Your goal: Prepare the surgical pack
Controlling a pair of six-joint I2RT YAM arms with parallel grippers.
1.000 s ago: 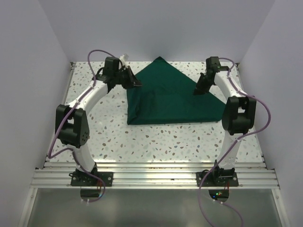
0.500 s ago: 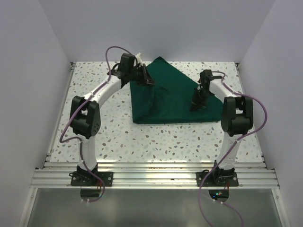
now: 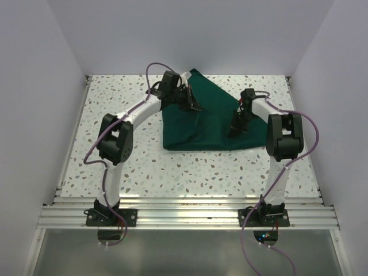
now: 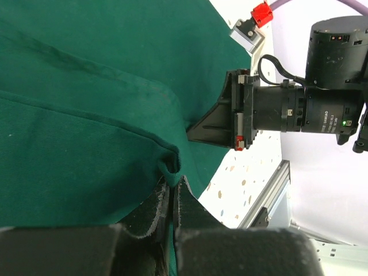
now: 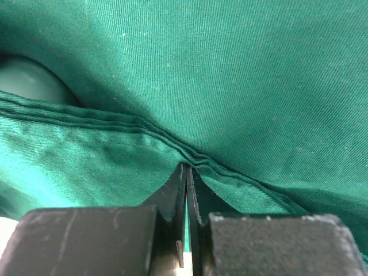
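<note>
Just now right gripper [image 5: 187, 171] clamped drape [image 3: 215, 123] hem; left gripper [image 4: 171, 185] clenched on left flap, pulled toward surface [image 3: 132, 167] centre. Fold underway.

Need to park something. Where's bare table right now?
Bare table lies left of the left arm, and in a wide strip between the rail and the drape. The far centre is crowded: the left tool and right tool both pinch the drape.
</note>
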